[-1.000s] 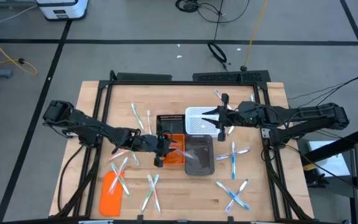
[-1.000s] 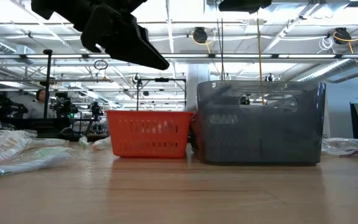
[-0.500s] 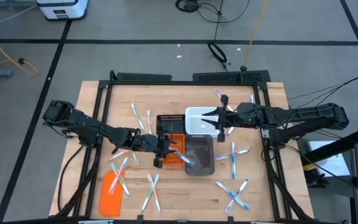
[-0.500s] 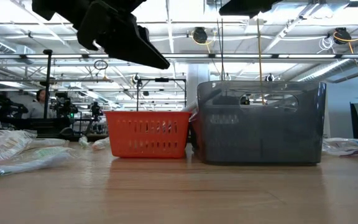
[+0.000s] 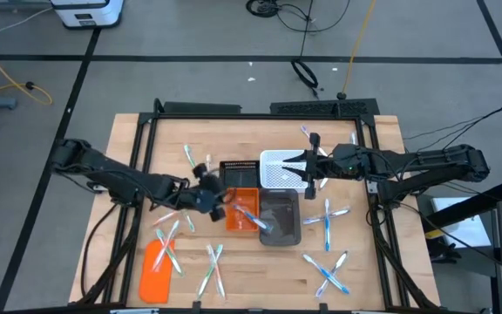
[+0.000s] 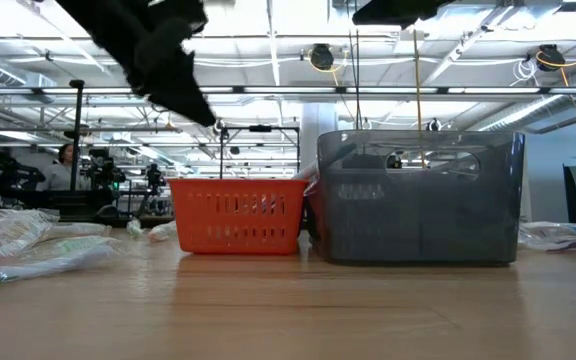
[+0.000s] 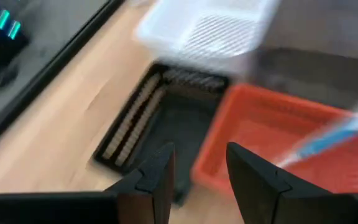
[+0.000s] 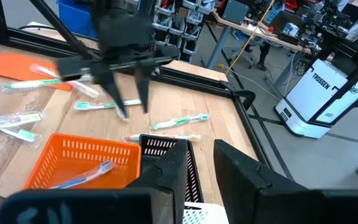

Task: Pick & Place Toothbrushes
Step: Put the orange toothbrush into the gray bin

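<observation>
Picking next: send your left gripper (image 5: 209,186), jaws apart and empty, to the toothbrushes (image 5: 169,237) nearby.
Right gripper (image 5: 307,167): narrow gap, empty, waiting over the white bin (image 5: 279,167).

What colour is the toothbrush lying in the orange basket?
Blue toothbrush in the orange basket; right wrist view shows it best.

— Where are the bins (image 5: 261,194)?
— Table (image 5: 382,270) centre. One toothbrush (image 5: 249,216) lies inside.
— The rest?
— Brushes (image 5: 328,274) at nine, seven, four. Lid (image 5: 154,267) at eight.
</observation>
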`<action>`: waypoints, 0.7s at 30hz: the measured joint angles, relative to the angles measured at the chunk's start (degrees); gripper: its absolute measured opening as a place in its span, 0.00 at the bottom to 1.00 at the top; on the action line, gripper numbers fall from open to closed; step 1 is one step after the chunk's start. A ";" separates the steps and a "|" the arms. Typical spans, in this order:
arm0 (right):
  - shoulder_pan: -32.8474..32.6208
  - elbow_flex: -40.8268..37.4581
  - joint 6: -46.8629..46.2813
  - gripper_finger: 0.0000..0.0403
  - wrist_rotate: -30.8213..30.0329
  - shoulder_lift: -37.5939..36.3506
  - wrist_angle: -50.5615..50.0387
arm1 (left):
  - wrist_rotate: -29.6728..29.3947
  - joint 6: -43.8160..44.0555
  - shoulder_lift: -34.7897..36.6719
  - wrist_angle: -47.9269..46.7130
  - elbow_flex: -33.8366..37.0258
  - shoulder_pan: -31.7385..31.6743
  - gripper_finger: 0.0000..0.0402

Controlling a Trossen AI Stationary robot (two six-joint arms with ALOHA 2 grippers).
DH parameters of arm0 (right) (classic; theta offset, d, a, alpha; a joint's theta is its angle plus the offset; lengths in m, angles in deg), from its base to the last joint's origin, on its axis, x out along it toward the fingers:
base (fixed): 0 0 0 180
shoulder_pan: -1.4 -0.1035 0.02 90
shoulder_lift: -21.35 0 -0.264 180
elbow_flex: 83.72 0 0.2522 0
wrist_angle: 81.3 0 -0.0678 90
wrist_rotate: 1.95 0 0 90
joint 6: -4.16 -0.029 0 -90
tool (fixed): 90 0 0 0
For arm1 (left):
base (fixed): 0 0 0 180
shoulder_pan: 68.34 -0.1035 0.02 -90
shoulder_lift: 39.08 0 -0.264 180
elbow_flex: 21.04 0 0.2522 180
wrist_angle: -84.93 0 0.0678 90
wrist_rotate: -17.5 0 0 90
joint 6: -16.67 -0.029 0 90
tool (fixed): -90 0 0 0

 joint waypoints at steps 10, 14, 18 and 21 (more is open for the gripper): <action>0.00 0.00 0.62 0.19 0.17 0.00 0.00 | 2.86 26.04 -2.58 -17.16 0.12 -10.12 0.37; 0.00 0.00 0.65 0.19 0.17 0.00 0.00 | 6.64 27.22 -3.77 -16.36 -0.04 -14.73 0.37; 0.00 0.00 0.65 0.19 0.17 -0.02 -0.02 | 9.84 27.33 -4.75 -16.07 -0.02 -18.95 0.37; 0.00 0.00 0.65 0.19 0.17 -0.02 0.00 | 10.86 27.38 -5.82 -16.15 -0.02 -21.50 0.37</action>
